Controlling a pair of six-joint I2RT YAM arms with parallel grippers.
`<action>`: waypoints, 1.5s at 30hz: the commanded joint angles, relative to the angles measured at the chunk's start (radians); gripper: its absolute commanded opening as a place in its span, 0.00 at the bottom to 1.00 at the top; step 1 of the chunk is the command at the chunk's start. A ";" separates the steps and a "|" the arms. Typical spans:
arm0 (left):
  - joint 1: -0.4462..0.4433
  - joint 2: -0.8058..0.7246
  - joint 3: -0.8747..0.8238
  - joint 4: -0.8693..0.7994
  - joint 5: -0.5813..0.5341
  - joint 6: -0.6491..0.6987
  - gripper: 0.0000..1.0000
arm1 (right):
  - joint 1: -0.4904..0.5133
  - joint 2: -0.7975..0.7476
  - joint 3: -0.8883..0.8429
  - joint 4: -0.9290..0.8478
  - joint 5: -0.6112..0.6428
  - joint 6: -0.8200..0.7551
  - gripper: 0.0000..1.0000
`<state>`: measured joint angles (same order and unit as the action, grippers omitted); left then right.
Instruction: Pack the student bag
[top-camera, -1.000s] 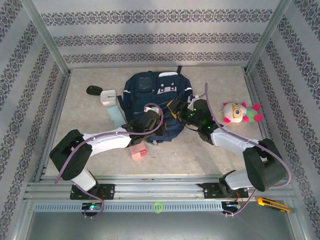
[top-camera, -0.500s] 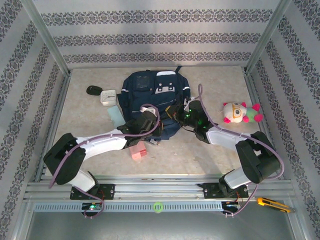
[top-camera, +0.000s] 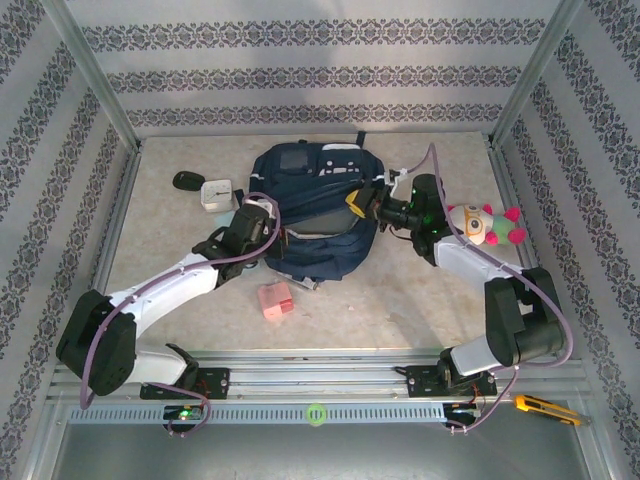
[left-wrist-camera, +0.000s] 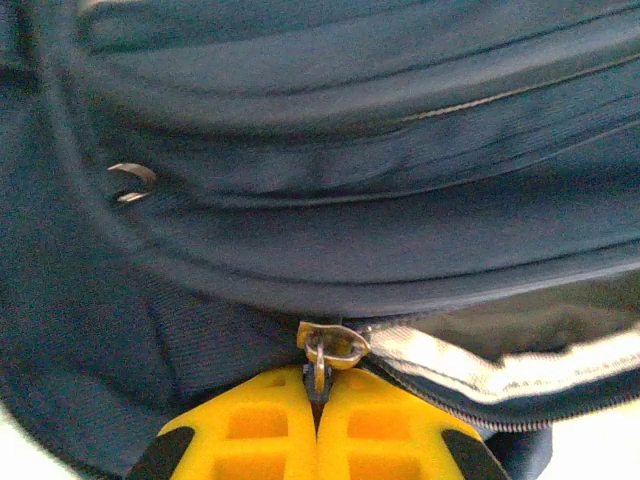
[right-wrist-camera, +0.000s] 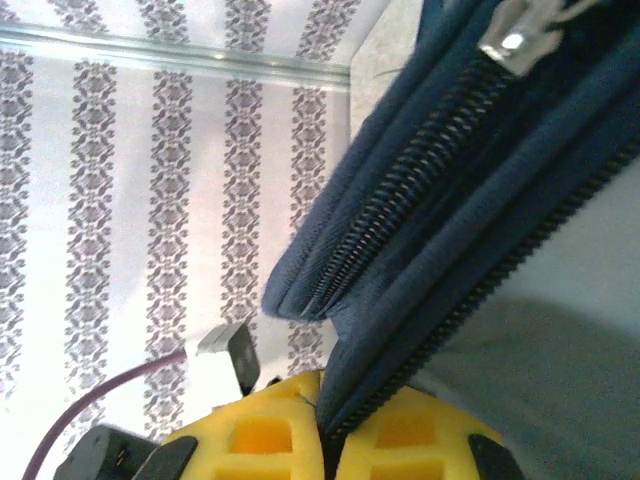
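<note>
Top external camera first: the student bag (top-camera: 315, 215) lies flat at the middle of the table (top-camera: 400, 300), somewhat toward the far wall, with its pocketed front facing up. I have hold of it from both sides.

My left gripper (top-camera: 262, 212) sits at the bag's left edge. On the left wrist camera its yellow fingers (left-wrist-camera: 250, 435) are pressed fully together, and the metal zip pull (left-wrist-camera: 322, 352) is pinched between their tips. To the right of the pull the zip gapes, with pale tape and grey lining showing in the gap.

My right gripper (top-camera: 358, 203) is at the bag's right edge, beside the upper pockets. On the right wrist camera its fingers (right-wrist-camera: 420, 440) are closed tight on a fold of navy fabric. A line of zip teeth runs down between them. A silver slider (right-wrist-camera: 515, 35) sits on another zip beside it, away from my grip.

Around the bag:
- A pink block (top-camera: 274, 299) lies just in front of it, close to its near edge.
- A small white box (top-camera: 215, 193) is off its left side, with a black oval thing (top-camera: 186, 180) beside the box.
- A plush toy (top-camera: 480, 225) lies to the right, close to my right arm.
- A yellow knife (top-camera: 545, 408) rests on the frame near my right base.
</note>
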<state>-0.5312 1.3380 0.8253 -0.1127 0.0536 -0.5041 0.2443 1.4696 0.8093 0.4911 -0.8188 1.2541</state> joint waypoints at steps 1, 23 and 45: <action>0.084 -0.010 0.030 -0.085 -0.069 0.097 0.00 | -0.050 0.001 0.066 0.087 -0.113 0.002 0.00; 0.164 0.014 0.026 0.048 0.364 0.267 0.00 | -0.054 -0.286 0.029 -0.600 0.215 -0.822 0.49; 0.164 0.012 0.037 0.068 0.468 0.276 0.00 | 0.394 0.180 0.410 -0.637 0.470 -1.785 0.52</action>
<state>-0.3775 1.3560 0.8471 -0.1131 0.4709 -0.2600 0.6460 1.6173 1.1641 -0.1696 -0.3851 -0.4610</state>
